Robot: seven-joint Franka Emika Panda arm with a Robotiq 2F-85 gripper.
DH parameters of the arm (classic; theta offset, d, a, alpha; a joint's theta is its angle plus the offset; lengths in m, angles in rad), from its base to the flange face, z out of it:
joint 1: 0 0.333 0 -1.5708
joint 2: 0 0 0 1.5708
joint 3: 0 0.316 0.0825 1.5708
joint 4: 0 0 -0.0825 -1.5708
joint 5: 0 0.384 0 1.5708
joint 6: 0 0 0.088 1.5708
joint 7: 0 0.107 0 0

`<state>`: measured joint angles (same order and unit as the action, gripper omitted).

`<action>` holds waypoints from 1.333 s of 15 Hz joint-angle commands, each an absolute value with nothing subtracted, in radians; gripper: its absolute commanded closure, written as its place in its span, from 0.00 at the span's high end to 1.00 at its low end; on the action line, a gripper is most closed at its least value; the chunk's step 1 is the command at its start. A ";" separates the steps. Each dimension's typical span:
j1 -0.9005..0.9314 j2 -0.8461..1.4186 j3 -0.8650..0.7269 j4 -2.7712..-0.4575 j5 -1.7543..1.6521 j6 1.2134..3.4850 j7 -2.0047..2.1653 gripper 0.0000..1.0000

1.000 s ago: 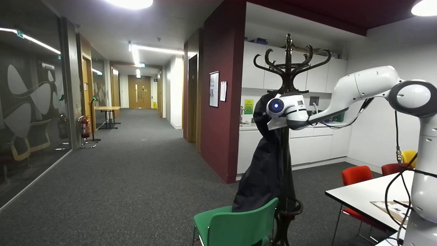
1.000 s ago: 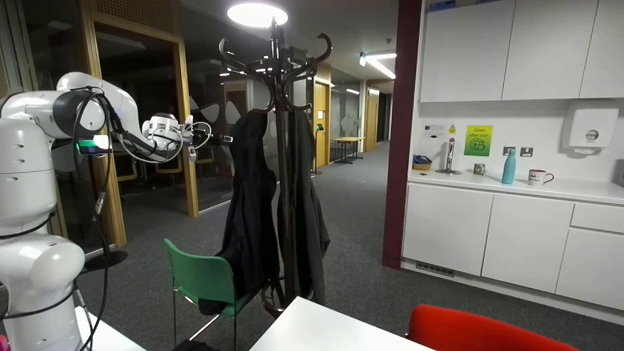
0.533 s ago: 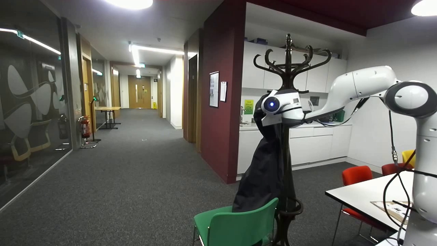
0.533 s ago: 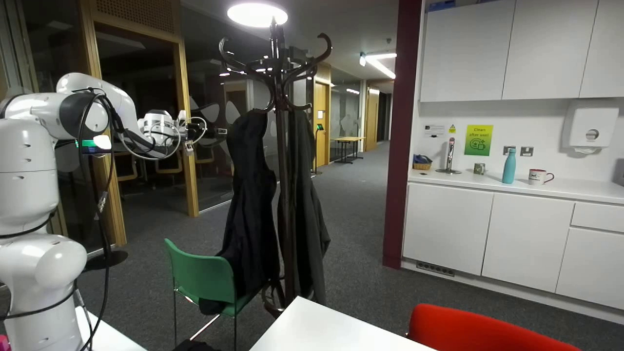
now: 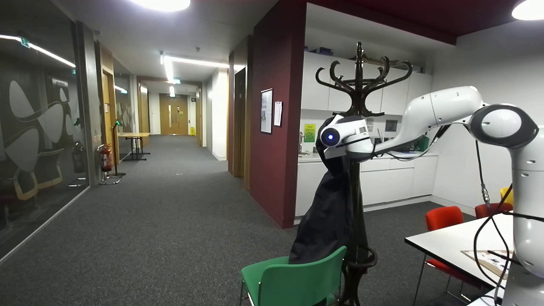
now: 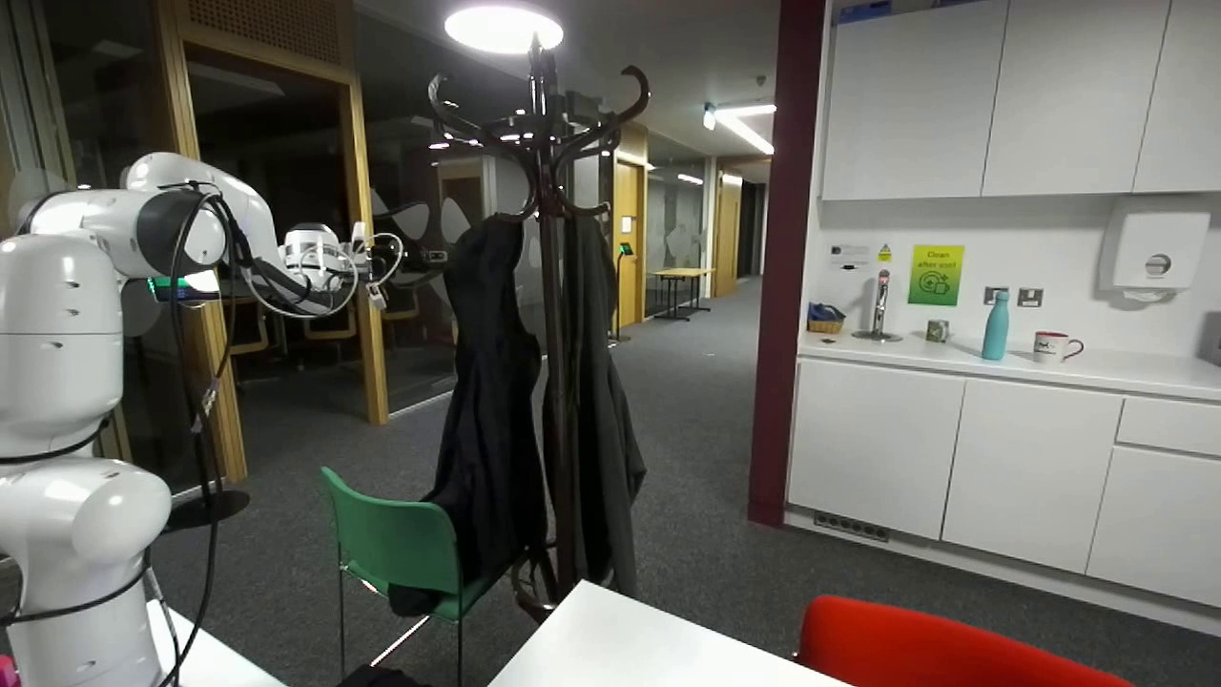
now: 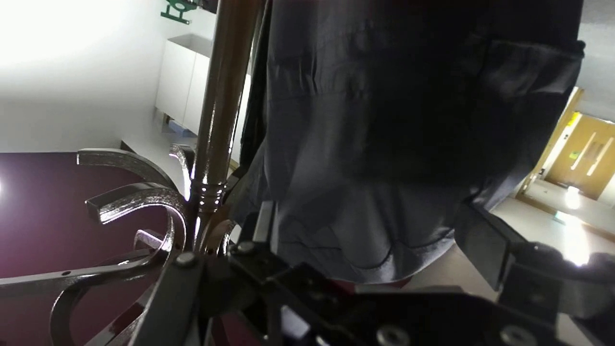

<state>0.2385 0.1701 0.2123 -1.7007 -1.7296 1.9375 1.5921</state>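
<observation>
The gripper [image 7: 367, 223] stands with its fingers [image 7: 483, 246] spread wide before a black jacket [image 6: 491, 382] (whether they touch it, I cannot tell). The jacket hangs on a bentwood coat stand [image 6: 555, 315], its lower part reaching a green chair [image 6: 391, 539]; a dark grey coat [image 6: 603, 410] hangs opposite.

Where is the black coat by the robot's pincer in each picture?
In an exterior view, the black coat hangs right of centre, reaching down to the green chair.
In an exterior view, the black coat hangs left of centre, the green chair at its lower left.
Wrist view: the black coat spreads from the top edge past mid-height, centre to right, behind the open pincer.
Shared landmark: the dark brown coat stand.
</observation>
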 commanded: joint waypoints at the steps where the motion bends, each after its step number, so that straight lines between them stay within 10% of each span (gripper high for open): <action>1: 0.241 0.220 0.205 -1.651 -1.769 1.895 1.612 1.00; 8: 0.237 0.281 0.184 -1.602 -1.797 1.904 1.616 0.96; 9: 0.237 0.285 0.183 -1.600 -1.801 1.905 1.615 0.74; 20: 0.240 0.290 0.180 -1.581 -1.835 1.906 1.608 0.00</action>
<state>0.2342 0.2819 0.1844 -1.6114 -1.7977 1.9227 1.6033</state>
